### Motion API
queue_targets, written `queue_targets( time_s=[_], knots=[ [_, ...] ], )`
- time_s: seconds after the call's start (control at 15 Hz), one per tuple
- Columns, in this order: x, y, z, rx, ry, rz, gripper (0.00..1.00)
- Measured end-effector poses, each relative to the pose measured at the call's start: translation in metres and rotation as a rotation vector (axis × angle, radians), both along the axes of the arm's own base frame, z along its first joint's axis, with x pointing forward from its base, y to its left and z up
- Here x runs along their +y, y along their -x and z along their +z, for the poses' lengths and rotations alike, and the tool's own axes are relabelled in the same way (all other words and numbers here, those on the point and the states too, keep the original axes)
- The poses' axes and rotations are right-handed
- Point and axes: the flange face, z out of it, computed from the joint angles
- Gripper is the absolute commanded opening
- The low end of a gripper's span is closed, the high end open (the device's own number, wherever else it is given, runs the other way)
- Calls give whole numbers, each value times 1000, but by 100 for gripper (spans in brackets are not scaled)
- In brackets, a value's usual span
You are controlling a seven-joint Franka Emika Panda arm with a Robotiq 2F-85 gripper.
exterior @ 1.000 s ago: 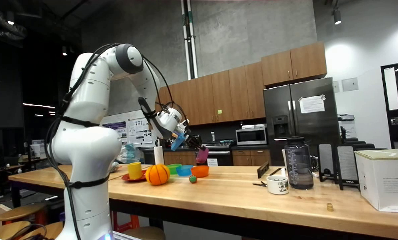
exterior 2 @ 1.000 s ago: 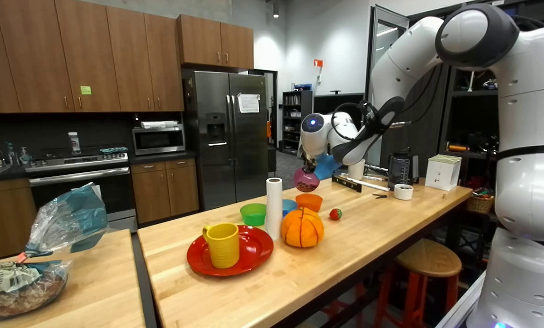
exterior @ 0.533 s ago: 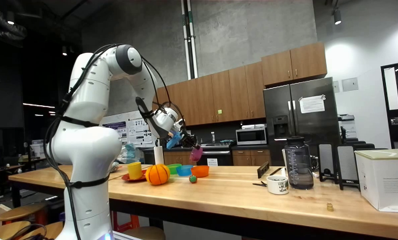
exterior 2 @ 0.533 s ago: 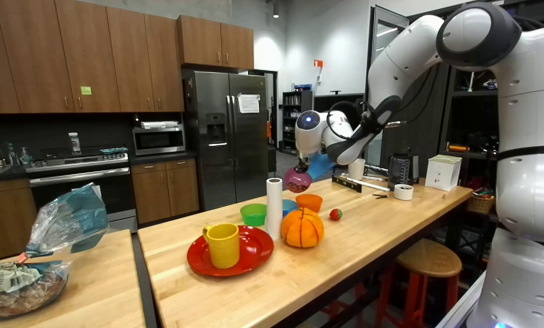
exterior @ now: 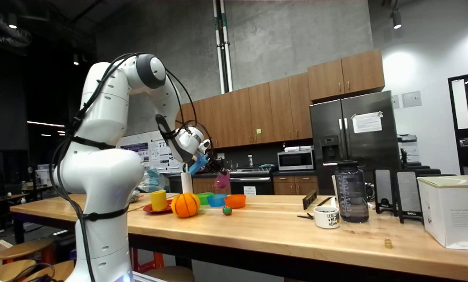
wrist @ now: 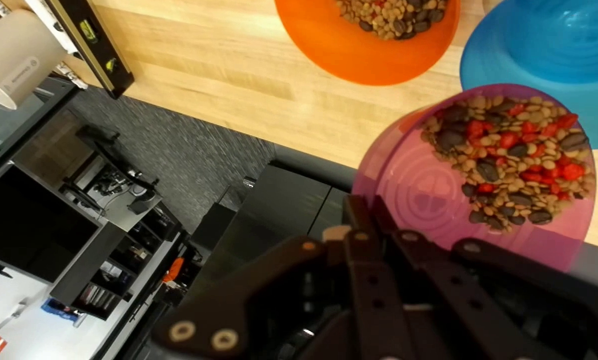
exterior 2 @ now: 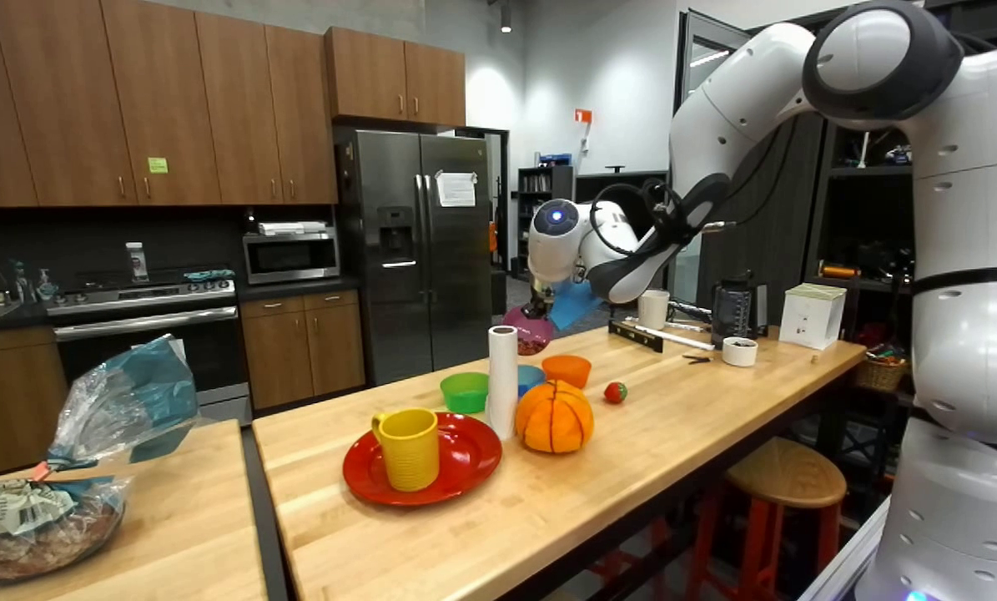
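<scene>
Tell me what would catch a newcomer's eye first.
The tilted, translucent pink plastic bowl pinched by dark fingers in the wrist view likely wins, its heap of red, tan and dark bits gathered to one side. Next, in both exterior views, come the round, dark-lined orange pumpkin on the pale wooden table and the yellow cylindrical mug on its round red plate.

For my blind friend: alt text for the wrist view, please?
A dark tool grips a pink bowl with brown and red bits heaped at one side. An orange bowl and a blue bowl sit on a wooden table.
</scene>
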Motion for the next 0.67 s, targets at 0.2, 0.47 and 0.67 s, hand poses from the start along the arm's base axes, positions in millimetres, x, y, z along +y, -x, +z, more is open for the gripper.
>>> queue_targets(
  time_s=[0.2,0.47,0.67],
  knots=[
    [6,1,0,-14,0,28,1],
    [9,1,-2,-67,13,56,1],
    [11,2,-5,-106,16,66,1]
  ],
)
